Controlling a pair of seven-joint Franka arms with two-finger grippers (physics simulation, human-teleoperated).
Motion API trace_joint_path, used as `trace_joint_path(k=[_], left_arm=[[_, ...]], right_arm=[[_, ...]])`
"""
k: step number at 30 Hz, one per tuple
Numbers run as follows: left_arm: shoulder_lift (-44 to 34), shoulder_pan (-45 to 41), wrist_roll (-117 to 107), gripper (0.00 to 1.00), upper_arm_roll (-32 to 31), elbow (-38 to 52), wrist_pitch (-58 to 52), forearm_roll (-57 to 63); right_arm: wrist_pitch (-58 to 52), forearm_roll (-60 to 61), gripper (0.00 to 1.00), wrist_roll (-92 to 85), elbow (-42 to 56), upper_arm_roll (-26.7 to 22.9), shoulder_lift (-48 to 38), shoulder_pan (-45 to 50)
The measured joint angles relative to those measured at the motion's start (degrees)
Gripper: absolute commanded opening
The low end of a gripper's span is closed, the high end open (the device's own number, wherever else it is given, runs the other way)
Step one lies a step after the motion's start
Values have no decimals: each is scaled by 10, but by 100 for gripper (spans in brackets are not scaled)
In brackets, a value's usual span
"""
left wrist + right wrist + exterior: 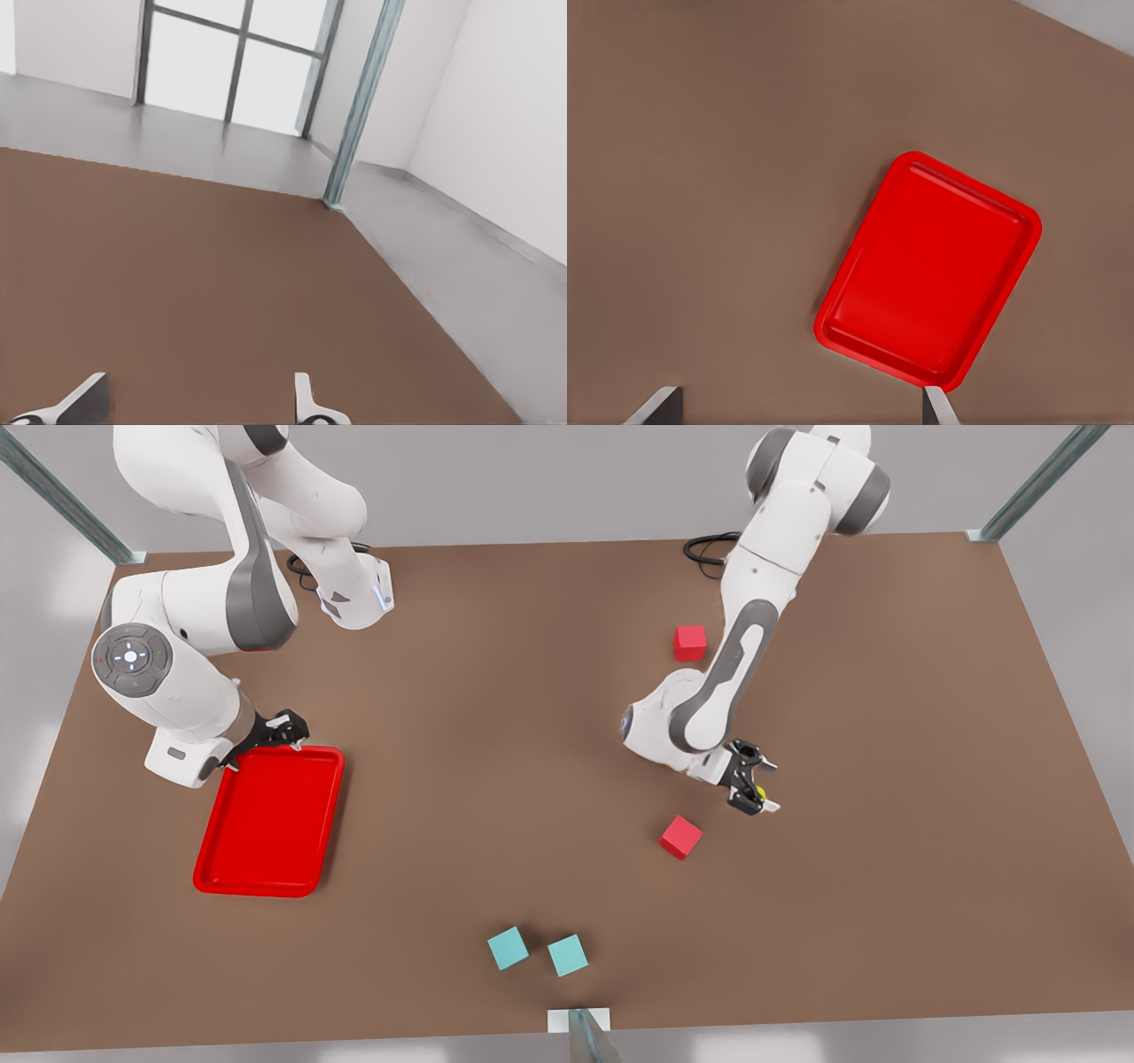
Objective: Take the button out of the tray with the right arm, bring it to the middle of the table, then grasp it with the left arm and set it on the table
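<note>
Nearest the front edge, at 6 o'clock, two teal cubes [508,948] are being seen side by side. The button [760,790] is being framed at 3 o'clock by the left gripper [755,784], its fingers [306,398] being kept apart; its axis is too small to be told. A red cube [680,837] is lying near it, bare table [930,779] beyond. The right gripper [285,731], fingers spread, is being held over the tray [266,887] rim at 9 o'clock.

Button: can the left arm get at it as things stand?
Probably yes. The button sits right at the left gripper, whose fingers are spread, and the nearest red cube lies apart. The right gripper waits open at the tray.
</note>
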Motion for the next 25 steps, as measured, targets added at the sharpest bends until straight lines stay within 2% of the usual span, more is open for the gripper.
trace_joint_path(k=[4,5,7,10,13,25], left_arm=[[-26,109,281,100,8,250,-57,-384],[-31,135,346,100,10,303,-89,-439],[-89,172,469,100,11,346,-142,-500],[-182,187,634,100,14,319,-188,-533],[-245,185,776,100,13,235,-196,-548],[-258,179,1175,100,12,205,-199,-570]], right_arm=[[0,0,100,7,1,0,0,0],[1,-1,100,8,2,0,0,0],[0,0,100,17,1,-1,2,-1],[0,0,100,38,0,-1,6,-3],[-1,-1,100,57,1,0,7,-3],[-1,3,100,106,2,-2,8,-6]])
